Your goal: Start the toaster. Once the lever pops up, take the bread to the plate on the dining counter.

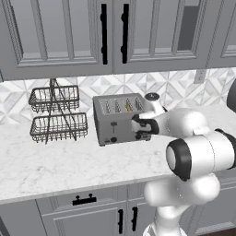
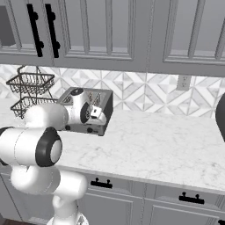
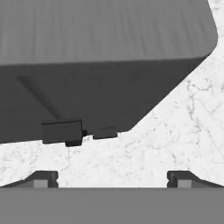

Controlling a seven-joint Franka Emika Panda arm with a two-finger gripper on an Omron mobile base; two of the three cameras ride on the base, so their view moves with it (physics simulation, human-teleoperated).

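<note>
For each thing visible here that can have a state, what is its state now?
toaster: upright on the counter, bread in a slot.
bread: sunk in the toaster, top just showing.
gripper: open, at the toaster's front, holding nothing.
wire basket: empty.
upper cabinet doors: closed.

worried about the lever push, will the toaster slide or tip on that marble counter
The toaster is boxy, wide and low, so tipping seems unlikely. Its metal body looks fairly heavy, yet the counter looks smooth, so a sideways shove might slide it. The open claw pressing the lever straight down should keep it planted.

Wire basket (image 1: 58, 113) left of toaster (image 1: 120, 119) (both on counter (image 1: 55, 161))
</note>
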